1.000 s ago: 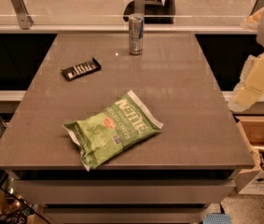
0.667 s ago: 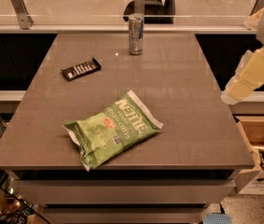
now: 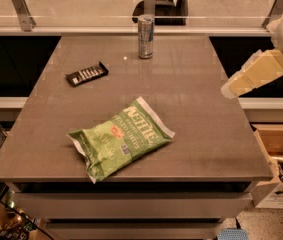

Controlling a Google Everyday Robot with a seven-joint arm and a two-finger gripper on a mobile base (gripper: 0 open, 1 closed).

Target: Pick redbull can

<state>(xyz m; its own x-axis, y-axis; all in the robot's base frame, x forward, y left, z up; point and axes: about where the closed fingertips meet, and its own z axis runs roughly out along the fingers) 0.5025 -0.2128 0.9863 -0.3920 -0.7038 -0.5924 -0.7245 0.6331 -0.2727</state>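
The redbull can is a slim silver-and-blue can with a silver top. It stands upright at the far middle of the grey table, close to the back edge. My cream-coloured arm comes in from the right, and the gripper hangs at its lower left end, over the table's right edge. The gripper is well to the right of the can and nearer to me, and it touches nothing.
A green Kettle chip bag lies flat at the front middle of the table. A flat black snack bar lies left of the can. A glass rail with metal posts runs behind the table. An open cardboard box stands on the floor at the right.
My arm has swung left and a little upward, bringing the gripper from beside the table's right edge to over it. The can, bag and bar have not moved.
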